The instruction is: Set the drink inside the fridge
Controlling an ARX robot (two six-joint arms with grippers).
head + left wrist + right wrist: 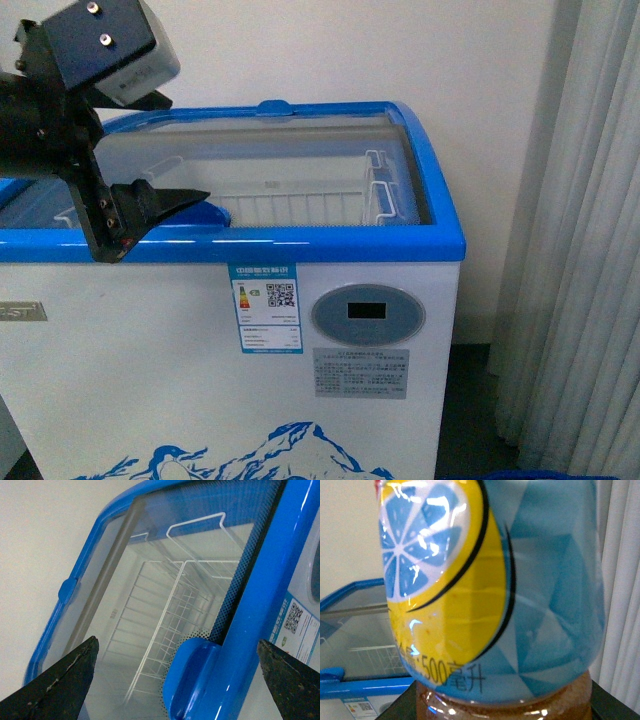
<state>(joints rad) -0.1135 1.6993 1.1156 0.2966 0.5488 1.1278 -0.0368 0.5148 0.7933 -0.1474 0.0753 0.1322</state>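
Plainly, the fridge [330, 400] fills most of the front view, a white chest with a blue rim running across the middle of the frame. A pale curtain [590, 250] hangs down the right edge. The curved glass lid [300, 150] lies over the top in the upper centre, and a white wire basket [300, 205] shows through it. A blue mountain decal [270, 455] runs along the bottom edge of the frame.

The left gripper [185, 150] hangs at the upper left of the frame, over the front rim. Its black fingers [170, 203] are spread wide and hold nothing. In the left wrist view the two tips stand well apart, with the blue lid handle [192, 675] and the glass showing between them.

The drink [520, 605] shows only in the right wrist view, pressed close to the camera, off the fridge, whose blue corner shows behind it. It has a yellow-blue lemon graphic and amber liquid [510, 702]. The right gripper's fingers cannot be made out, so I cannot tell whether they clasp it.

A grey oval display panel [367, 314] sits centre-right on the fridge front, beside a blue-edged energy label [266, 308].
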